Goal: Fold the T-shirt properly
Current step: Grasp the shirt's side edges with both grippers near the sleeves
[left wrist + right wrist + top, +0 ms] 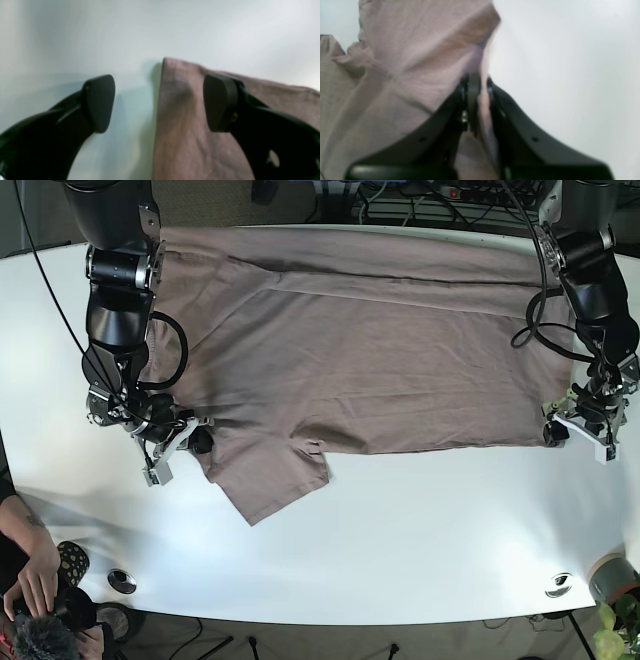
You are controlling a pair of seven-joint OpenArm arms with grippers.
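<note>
Nearest the front edge of the table (pixel 400 560), one sleeve (pixel 268 480) of the shirt (pixel 380 370) sticks out toward the viewer, and the right gripper (pixel 192 435) sits just beside it on the base view's left, clenched on cloth: its wrist view shows the jaws closed with a fold of the shirt (pixel 402 62) pinched between them and rising from the tips. At the same depth on the other side, the left gripper (pixel 580 420) hangs at the shirt's near corner, released, its two fingers (pixel 98 102) spread apart in the wrist view; one stands over bare table, the other over cloth, and the shirt's edge (pixel 160 100) runs between them, so the cloth lies to one side of the gap and is not yet gripped. Farther back the shirt spreads flat with its long axis running side to side across the table, from one arm to the other, its far edge already turned over in a band. Judging by this, the coming fold hinges on the left gripper closing on that edge, since it is the arm right at the free corner.
</note>
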